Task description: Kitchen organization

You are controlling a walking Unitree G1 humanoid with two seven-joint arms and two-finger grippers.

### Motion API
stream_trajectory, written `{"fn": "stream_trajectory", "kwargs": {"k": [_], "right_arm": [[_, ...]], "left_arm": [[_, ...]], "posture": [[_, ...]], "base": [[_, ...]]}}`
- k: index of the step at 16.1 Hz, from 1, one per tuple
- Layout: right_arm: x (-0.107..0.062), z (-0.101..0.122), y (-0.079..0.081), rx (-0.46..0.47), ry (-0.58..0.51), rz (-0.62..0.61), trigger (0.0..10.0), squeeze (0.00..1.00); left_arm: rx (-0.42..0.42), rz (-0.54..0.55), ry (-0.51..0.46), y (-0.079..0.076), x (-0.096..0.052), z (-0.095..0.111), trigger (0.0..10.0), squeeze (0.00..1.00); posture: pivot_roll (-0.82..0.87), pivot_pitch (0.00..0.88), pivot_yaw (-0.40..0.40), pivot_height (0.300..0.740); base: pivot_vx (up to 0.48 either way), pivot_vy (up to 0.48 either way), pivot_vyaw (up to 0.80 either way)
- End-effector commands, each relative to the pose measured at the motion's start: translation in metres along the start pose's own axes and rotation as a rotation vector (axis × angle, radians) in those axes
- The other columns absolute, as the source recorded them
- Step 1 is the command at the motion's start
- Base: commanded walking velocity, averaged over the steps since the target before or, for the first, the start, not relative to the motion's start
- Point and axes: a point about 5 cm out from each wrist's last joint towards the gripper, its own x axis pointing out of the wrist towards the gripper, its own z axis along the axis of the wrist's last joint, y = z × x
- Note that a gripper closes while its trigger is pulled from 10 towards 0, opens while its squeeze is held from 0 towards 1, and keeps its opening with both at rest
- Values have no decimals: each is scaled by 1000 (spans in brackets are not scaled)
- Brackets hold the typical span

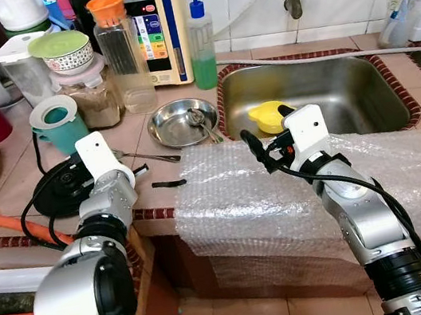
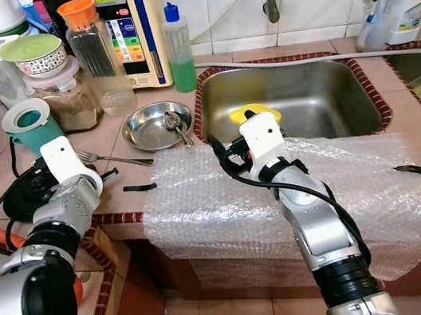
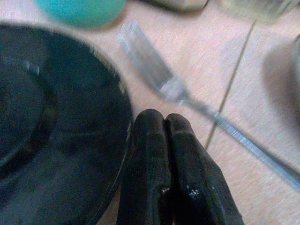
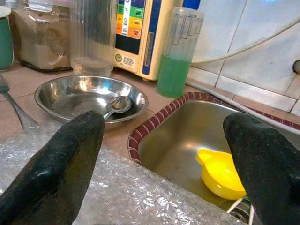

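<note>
My right gripper (image 1: pixel 268 132) is open and hovers over the far edge of a sheet of bubble wrap (image 1: pixel 241 193), beside the steel sink (image 1: pixel 364 111). Nothing is between its fingers (image 4: pixel 56 164). A yellow cup (image 4: pixel 220 174) lies in the sink just beyond it. A steel bowl (image 1: pixel 173 127) holding a spoon (image 4: pixel 117 105) sits left of the sink. My left gripper (image 1: pixel 140 171) is shut and empty, low over the counter. Its fingertips (image 3: pixel 164 159) rest by the rim of a black round disc (image 3: pixel 51 140), near a fork (image 3: pixel 154 75).
A teal cup (image 1: pixel 59 124), a jar of brown powder (image 1: pixel 91 96), an orange-lidded glass jar (image 1: pixel 124 51), a green soap bottle (image 1: pixel 202 46) and a water appliance (image 1: pixel 151 22) crowd the back. A small black strip (image 1: pixel 168 184) lies near the counter's tiled front edge.
</note>
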Motion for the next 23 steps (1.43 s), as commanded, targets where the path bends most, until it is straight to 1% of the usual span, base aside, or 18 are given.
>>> {"fn": "stream_trajectory", "kwargs": {"k": [1, 2, 3, 4, 6, 7, 8, 9, 10, 11, 14, 15, 18, 23], "right_arm": [[3, 4, 0, -9, -12, 5, 10000, 0], [3, 4, 0, -8, -13, 5, 10000, 0], [3, 5, 0, -7, -16, 3, 10000, 0], [3, 5, 0, -4, -20, 0, 10000, 0], [3, 7, -1, -5, -27, -4, 10000, 0], [3, 7, -2, -6, -30, -7, 10000, 0], [3, 9, -4, -10, -41, -23, 10000, 0], [3, 10, -5, -11, -46, -29, 10000, 0], [3, 14, -9, -10, -61, -53, 10000, 0], [3, 17, -14, -6, -74, -81, 10000, 0], [3, 18, -16, -6, -71, -96, 10000, 0], [3, 18, -17, -7, -70, -101, 10000, 0], [4, 18, -17, -5, -71, -106, 10000, 0], [3, 17, -16, -6, -74, -106, 10000, 0]], "left_arm": [[37, -33, -92, -6, -2, 8, 0, 0], [72, -46, -118, -9, -4, 8, 3255, 0], [98, -63, -162, -13, -6, 8, 10000, 0], [114, -98, -235, -19, -12, 9, 10000, 0], [178, -137, -351, -25, -23, 10, 10000, 0], [197, -145, -375, -26, -26, 10, 10000, 0], [234, -185, -442, -30, -35, 9, 10000, 0], [253, -201, -469, -32, -39, 9, 10000, 0], [295, -244, -532, -36, -48, 9, 10000, 0], [305, -291, -568, -41, -57, 7, 10000, 0], [305, -313, -571, -44, -61, 4, 10000, 0], [308, -320, -563, -44, -65, 3, 10000, 0], [312, -320, -557, -43, -67, 5, 10000, 0], [315, -305, -549, -39, -66, 7, 10000, 0]], "posture": [[8, 0, 78, 740], [10, 0, 76, 740], [10, 0, 75, 740], [12, 0, 74, 740], [16, 0, 72, 740], [17, 0, 72, 740], [18, 0, 72, 740], [18, 0, 72, 740], [21, 0, 71, 740], [21, 0, 71, 740], [22, 0, 70, 740], [22, 0, 70, 740], [20, 0, 76, 740], [21, 0, 79, 740]], "base": [[0, 0, 0], [0, 0, 0], [0, 0, 0], [0, 0, 0], [0, 0, 0], [0, 0, 0], [0, 0, 0], [0, 0, 0], [0, 0, 0], [0, 0, 0], [0, 0, 0], [0, -292, -800], [0, -442, -669], [0, -480, 0]]}}
